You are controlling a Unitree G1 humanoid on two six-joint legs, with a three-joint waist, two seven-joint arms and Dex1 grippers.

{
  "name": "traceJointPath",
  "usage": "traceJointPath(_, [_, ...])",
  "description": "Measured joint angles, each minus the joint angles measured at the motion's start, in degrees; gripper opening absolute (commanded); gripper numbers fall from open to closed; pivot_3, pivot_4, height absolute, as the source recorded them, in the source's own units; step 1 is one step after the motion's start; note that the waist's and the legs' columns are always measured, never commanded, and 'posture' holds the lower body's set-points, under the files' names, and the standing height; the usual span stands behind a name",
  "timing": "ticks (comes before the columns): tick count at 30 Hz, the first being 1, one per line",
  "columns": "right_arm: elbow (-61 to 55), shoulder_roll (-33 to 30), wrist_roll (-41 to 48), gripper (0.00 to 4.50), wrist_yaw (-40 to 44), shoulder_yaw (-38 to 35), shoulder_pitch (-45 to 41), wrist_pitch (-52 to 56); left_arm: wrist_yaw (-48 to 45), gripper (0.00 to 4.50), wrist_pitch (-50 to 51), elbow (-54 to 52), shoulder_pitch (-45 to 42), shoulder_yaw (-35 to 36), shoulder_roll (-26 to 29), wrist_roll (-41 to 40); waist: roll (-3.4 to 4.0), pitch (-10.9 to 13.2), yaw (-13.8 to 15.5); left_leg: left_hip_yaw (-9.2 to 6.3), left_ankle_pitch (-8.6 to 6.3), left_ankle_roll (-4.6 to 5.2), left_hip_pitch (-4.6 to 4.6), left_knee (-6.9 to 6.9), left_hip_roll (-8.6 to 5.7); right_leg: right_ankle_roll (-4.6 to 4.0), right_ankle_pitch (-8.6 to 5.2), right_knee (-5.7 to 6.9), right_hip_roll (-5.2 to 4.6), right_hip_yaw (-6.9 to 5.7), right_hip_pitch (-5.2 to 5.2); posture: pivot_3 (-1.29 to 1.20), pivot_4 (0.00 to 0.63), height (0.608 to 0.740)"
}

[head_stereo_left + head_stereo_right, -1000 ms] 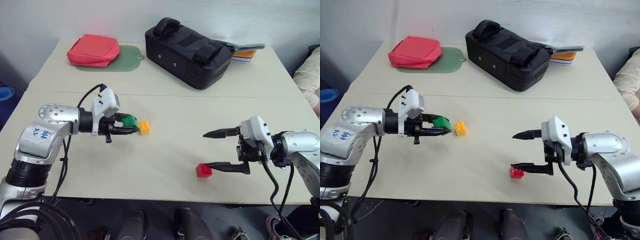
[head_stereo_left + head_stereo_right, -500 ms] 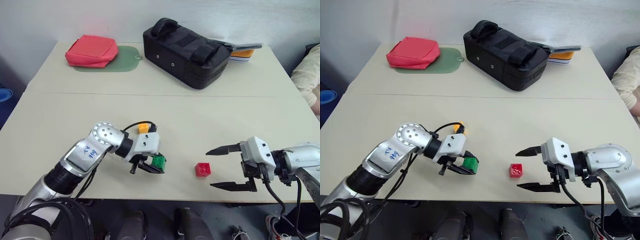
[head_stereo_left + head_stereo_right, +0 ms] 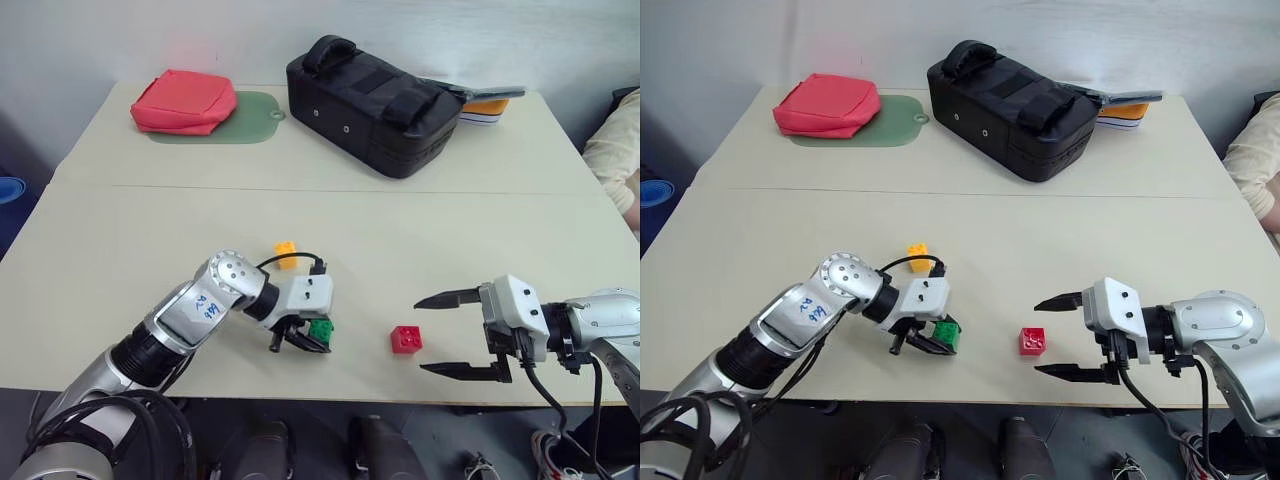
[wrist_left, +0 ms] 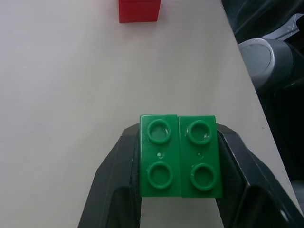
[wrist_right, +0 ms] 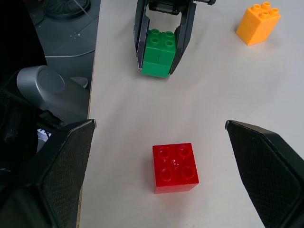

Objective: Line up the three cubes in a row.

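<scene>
My left gripper [image 3: 308, 338] is shut on the green cube [image 3: 321, 330], gripping its two sides [image 4: 180, 154] low over the table near the front edge; I cannot tell whether the cube touches the surface. To its right, a short gap away, the red cube [image 3: 406, 339] sits on the table. My right gripper [image 3: 420, 334] stands open just right of the red cube, one finger on either side of it and touching nothing [image 5: 174, 167]. The yellow-orange cube [image 3: 286, 251] lies behind the left gripper, farther from the front edge.
A black bag [image 3: 375, 100] stands at the back middle of the table. A red pouch [image 3: 184, 100] rests on a green mat [image 3: 250, 120] at the back left. A person's sleeve [image 3: 615, 150] shows at the right edge. The table's front edge [image 3: 350, 400] is close.
My left gripper carried the green cube from beside the yellow-orange cube toward the front edge and to the right, nearer the red cube. My right gripper sank slightly and stayed open.
</scene>
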Motion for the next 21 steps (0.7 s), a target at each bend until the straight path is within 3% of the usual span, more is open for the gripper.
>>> traceJointPath(10, [0.0, 0.62, 0.0, 4.5, -0.69, 0.09, -0.34, 0.04, 3.45, 1.5, 7.06, -0.97, -2.47, -2.71, -3.19, 2.47, 0.0, 0.0, 0.43, 0.0, 0.0, 0.01, 0.0, 0.05, -0.02, 0.01, 0.0, 0.04, 0.0, 0.02, 0.01, 0.0, 0.15, 0.74])
traceJointPath(19, [0.0, 0.72, 0.01, 4.5, -1.35, 0.1, -0.36, 0.1, 3.12, 4.26, 11.23, -1.15, -2.74, -2.97, -3.84, 0.82, 0.0, 0.0, 0.86, 0.0, 0.01, 0.01, 0.0, 0.12, -0.02, 0.01, 0.0, 0.12, -0.01, 0.03, 0.01, 0.0, 0.15, 0.74])
traceJointPath(21, [0.0, 1.16, 0.02, 4.5, -1.39, 0.13, -0.36, 0.1, 3.48, 4.43, 12.91, -1.13, -3.14, -1.72, -4.6, -0.31, 0.0, 0.0, 1.03, 0.0, 0.0, 0.01, 0.0, 0.14, -0.02, 0.01, 0.0, 0.14, 0.0, 0.03, 0.0, 0.0, 0.15, 0.74])
